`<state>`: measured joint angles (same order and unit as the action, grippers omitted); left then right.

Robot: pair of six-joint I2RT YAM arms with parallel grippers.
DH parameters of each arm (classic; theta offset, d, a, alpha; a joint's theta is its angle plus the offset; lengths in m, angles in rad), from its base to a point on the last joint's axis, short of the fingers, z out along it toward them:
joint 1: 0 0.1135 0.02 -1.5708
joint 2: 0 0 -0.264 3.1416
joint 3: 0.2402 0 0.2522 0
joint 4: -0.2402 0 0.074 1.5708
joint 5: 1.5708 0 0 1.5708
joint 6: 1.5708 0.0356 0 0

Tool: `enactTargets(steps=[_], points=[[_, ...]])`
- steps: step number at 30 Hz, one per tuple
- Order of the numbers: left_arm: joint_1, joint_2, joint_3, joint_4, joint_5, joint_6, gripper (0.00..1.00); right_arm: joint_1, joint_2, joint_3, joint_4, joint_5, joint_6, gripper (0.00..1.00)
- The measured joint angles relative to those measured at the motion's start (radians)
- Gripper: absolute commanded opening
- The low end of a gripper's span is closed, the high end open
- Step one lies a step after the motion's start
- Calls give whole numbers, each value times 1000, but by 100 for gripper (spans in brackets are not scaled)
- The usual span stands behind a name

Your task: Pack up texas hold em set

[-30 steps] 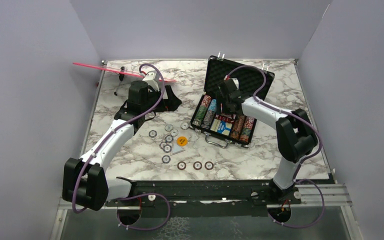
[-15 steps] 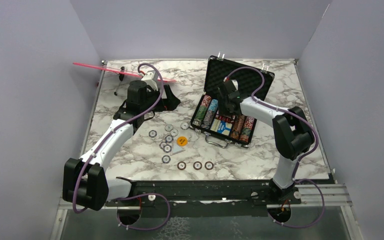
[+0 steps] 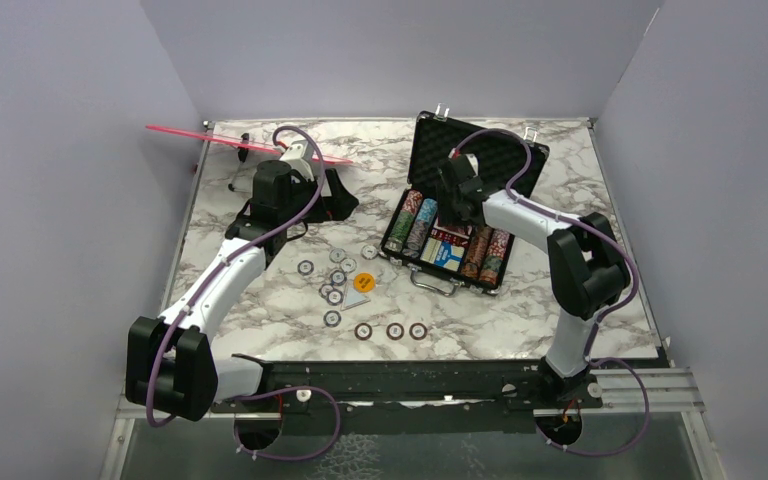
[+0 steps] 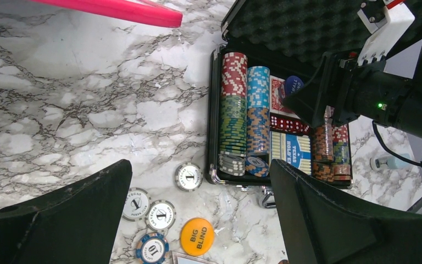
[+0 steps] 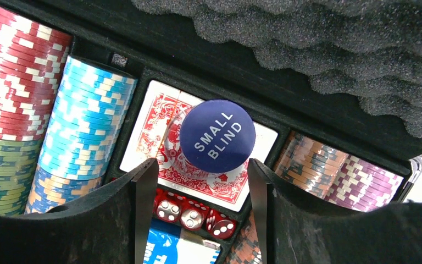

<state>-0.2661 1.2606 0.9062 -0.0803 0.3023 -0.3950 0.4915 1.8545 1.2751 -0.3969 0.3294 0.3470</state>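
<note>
right tool (image 5: 200, 168) | we saw its jaws spread wide, holding nothing, over the small-blind button (image 5: 217, 136) inside the briefcase (image 3: 435, 150) | risk: we feared a finger could flick it loose

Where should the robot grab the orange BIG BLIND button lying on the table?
By its thin rim, coming straight down from above. The round orange BIG BLIND button lies flat on the marble table, so only its opposite edges offer a pinch. Poker chips lie close beside it.
</note>
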Motion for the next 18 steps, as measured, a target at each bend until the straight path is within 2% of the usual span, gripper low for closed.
enactTargets(steps=[10,18], points=[[6,0,0,0,0,0,99,-1,-24,7,-33,-2,-8,67],[11,-6,-2,0,-9,0,99,50,-185,-8,-58,-56,-15,67]])
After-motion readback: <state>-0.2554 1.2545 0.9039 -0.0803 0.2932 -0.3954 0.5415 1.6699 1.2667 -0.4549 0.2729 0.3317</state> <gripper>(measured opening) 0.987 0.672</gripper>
